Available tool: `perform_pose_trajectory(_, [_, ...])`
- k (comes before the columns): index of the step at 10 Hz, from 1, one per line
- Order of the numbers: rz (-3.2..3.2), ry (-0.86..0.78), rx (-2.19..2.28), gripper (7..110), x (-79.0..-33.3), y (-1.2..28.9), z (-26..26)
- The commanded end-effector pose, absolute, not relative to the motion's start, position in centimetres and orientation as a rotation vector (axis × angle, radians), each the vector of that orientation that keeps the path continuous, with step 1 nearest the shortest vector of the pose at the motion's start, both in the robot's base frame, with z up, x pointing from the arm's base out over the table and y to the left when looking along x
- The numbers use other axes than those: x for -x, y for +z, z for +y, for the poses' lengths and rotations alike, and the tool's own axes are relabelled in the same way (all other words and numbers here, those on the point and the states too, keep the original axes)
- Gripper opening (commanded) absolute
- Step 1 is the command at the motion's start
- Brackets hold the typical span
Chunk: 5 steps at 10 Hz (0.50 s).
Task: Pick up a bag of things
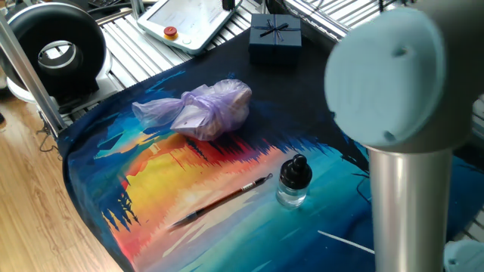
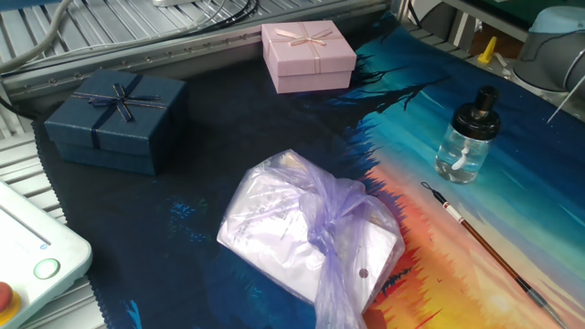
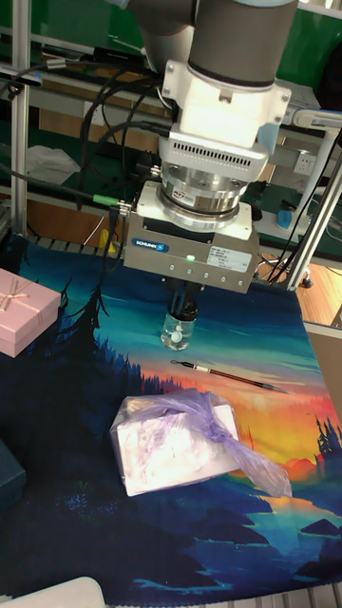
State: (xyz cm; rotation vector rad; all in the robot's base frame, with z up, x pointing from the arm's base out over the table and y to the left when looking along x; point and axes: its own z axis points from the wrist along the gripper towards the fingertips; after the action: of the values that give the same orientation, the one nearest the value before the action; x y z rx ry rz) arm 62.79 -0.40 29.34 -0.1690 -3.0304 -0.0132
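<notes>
The bag of things [image 1: 204, 109] is a lumpy, pale lilac plastic bag lying on the painted cloth, with its wrinkly tail trailing off one side. It also shows in the other fixed view as the bag [image 2: 306, 233] and in the tall fixed view as the bag [image 3: 176, 442]. My gripper [image 3: 195, 271] hangs well above the cloth, behind and above the bag, and touches nothing. Its body shows; the dark fingers can be made out below it. In one fixed view a grey-blue arm joint [image 1: 386, 75] fills the right side.
A dark navy gift box [image 2: 117, 119] and a pink gift box [image 2: 307, 55] stand at the cloth's far side. A small glass bottle [image 1: 293, 181] and a thin brush [image 1: 219, 200] lie on the bright part. A white teach pendant [image 1: 181, 23] rests on the metal slats.
</notes>
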Motion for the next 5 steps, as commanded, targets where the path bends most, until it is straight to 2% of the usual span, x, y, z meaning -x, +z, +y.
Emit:
perform_pose_trajectory(1, [-3.041, -0.005, 0.179, 7, -63.3, 29.4, -1.4])
perform_pose_trajectory(5, [-3.045, -0.01, 0.163, 7, -61.1, 29.5, -1.9])
